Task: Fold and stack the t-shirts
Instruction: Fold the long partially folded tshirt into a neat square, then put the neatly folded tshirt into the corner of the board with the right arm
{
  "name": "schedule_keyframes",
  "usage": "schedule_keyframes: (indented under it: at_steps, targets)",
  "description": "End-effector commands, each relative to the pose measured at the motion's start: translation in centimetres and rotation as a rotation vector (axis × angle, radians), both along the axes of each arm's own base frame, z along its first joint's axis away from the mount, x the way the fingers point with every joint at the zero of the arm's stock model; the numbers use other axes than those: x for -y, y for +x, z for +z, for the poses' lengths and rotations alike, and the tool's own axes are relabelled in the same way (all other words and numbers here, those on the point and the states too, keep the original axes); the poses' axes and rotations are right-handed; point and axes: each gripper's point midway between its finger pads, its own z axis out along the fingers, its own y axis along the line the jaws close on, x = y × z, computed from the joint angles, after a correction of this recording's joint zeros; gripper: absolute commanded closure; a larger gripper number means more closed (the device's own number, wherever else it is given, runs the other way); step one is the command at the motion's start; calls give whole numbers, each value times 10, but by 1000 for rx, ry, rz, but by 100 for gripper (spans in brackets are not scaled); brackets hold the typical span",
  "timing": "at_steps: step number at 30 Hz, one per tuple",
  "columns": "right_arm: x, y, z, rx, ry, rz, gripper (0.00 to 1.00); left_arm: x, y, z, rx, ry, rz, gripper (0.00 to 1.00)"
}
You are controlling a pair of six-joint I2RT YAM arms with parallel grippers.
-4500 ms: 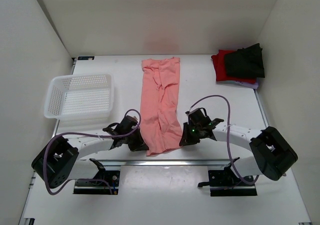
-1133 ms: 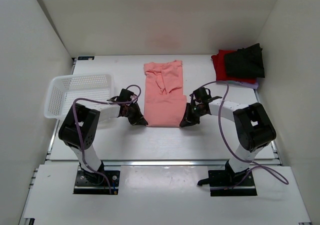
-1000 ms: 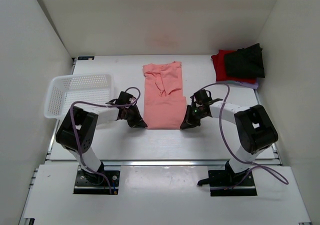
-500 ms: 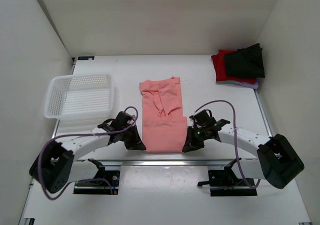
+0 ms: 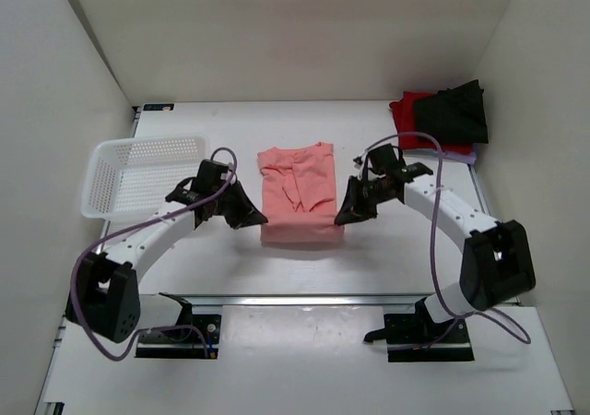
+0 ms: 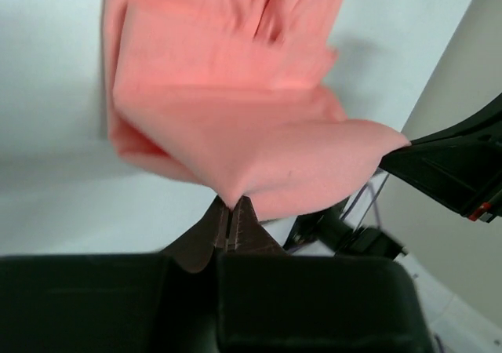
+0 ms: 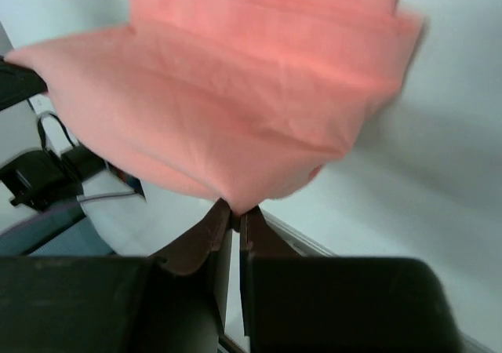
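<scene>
Both jaws are pinched shut on the half-folded salmon-pink t-shirt [image 5: 300,189], well left of the folded stack [image 5: 447,120].

One salmon-pink shirt [image 5: 300,198], plain, centre of the top view. Upper right: a red shirt [image 5: 406,127], a black shirt [image 5: 450,112] and a pale lavender shirt [image 5: 467,157]. Left: a white basket [image 5: 147,171] patterned with a lattice of small holes. White table [image 5: 240,124]. Left arm [image 5: 152,235] and right arm [image 5: 447,210]: white with black joints, purple cables [image 5: 412,135].
</scene>
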Motion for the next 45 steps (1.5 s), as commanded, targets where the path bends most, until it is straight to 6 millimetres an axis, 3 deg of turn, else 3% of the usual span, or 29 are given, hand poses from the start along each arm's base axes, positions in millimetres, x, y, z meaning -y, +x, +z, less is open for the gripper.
schedule_keyframes:
  at_steps: [1, 2, 3, 5, 6, 7, 8, 9, 10, 11, 12, 13, 14, 15, 16, 17, 18, 19, 21, 22, 24, 25, 28, 32, 37, 44, 45]
  targets:
    - [2, 36, 17, 54, -12, 43, 100, -6, 42, 23, 74, -19, 21, 100]
    - [3, 51, 18, 51, -22, 34, 100, -5, 55, 28, 75, -27, 25, 100]
    - [5, 64, 13, 40, -34, 28, 100, -10, 66, 18, 53, -9, 40, 100]
    - [0, 99, 30, 80, -15, 16, 100, -10, 103, 35, 100, -18, 55, 100]
    - [4, 113, 18, 48, -27, 1, 100, -12, 127, 42, 116, -22, 77, 100]
    - [4, 138, 21, 69, -27, -13, 100, -16, 140, 28, 79, -12, 94, 100]
    - [0, 159, 40, 128, -23, -9, 100, -11, 162, 48, 134, -33, 96, 100]
    - [5, 173, 23, 79, -45, -33, 99, -13, 189, 53, 163, -37, 115, 100]
    - [4, 199, 22, 93, -46, -49, 100, -13, 206, 34, 118, -36, 133, 100]
    - [9, 226, 44, 154, -26, -74, 100, -15, 234, 34, 132, -40, 160, 96]
    - [5, 249, 46, 167, -3, -82, 96, -12, 259, 58, 201, -67, 167, 81]
    - [8, 262, 24, 107, 1, -111, 83, -16, 275, 39, 161, -79, 190, 73]
    - [11, 284, 52, 180, 33, -134, 77, -14, 298, 44, 175, -129, 210, 57]
    - [12, 302, 57, 204, 43, -156, 67, -12, 315, 63, 228, -167, 209, 6]
    - [18, 312, 35, 160, 25, -187, 62, -14, 332, 64, 238, -194, 225, 1]
    - [22, 326, 37, 190, 29, -211, 57, -11, 338, 52, 205, -206, 225, 1]
    - [27, 331, 46, 211, 31, -223, 57, -9, 347, 57, 213, -221, 216, 2]
    - [24, 330, 40, 197, 22, -222, 56, -11, 353, 67, 232, -228, 221, 2]
    - [32, 327, 26, 187, -25, -205, 54, -8, 353, 74, 254, -218, 214, 2]
    - [36, 323, 15, 186, -80, -182, 52, -11, 351, 67, 245, -212, 219, 1]
    - [27, 317, 9, 211, -138, -125, 46, -8, 338, 70, 244, -229, 223, 2]
    - [19, 315, 6, 227, -149, -93, 44, -8, 336, 85, 281, -245, 223, 1]
    - [12, 306, -12, 229, -221, -20, 39, -7, 323, 95, 291, -266, 231, 1]
    - [-1, 293, -37, 206, -315, 47, 34, -4, 312, 133, 352, -277, 216, 1]
    - [5, 284, -77, 132, -428, 38, 30, -6, 295, 175, 409, -324, 224, 2]
    - [15, 254, -123, 28, -687, 25, 19, -21, 280, 185, 419, -336, 235, 2]
    - [15, 251, -126, 12, -690, 19, 22, -20, 276, 185, 413, -336, 234, 2]
